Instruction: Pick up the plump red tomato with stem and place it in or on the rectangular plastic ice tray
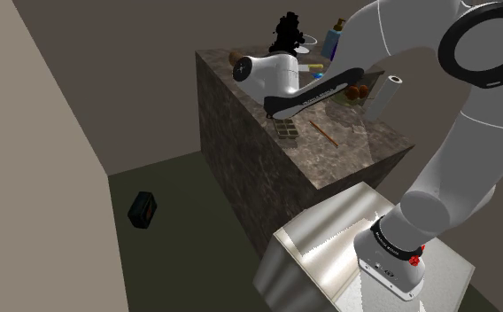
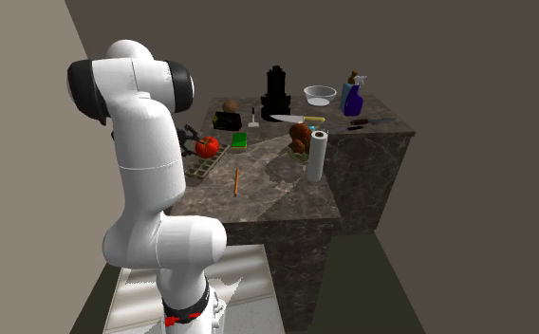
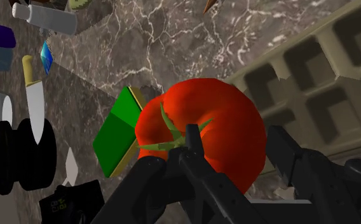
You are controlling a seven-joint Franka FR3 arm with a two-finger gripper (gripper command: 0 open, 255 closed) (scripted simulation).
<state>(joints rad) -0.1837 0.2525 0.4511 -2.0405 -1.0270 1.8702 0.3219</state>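
Observation:
My gripper [image 3: 236,145] is open at a plump red tomato [image 3: 204,130] with a green stem, one black finger over its top and the other beside it. The second exterior view shows the tomato [image 2: 206,145] just over the stone counter, at the far end of the ice tray [image 2: 201,170], with the gripper [image 2: 195,140] behind it. The tray [image 3: 313,83] is a grey-green grid of square cells lying flat right next to the tomato. From the shoulder view the tray [image 1: 286,130] lies near the counter's edge, below the white hand.
A green sponge [image 2: 239,140] lies just beyond the tomato. Farther along the counter [image 2: 277,204] are a pencil [image 2: 236,180], a paper towel roll [image 2: 316,157], a knife [image 2: 291,119], a black appliance [image 2: 275,93], a bowl [image 2: 320,94] and a blue spray bottle [image 2: 352,98].

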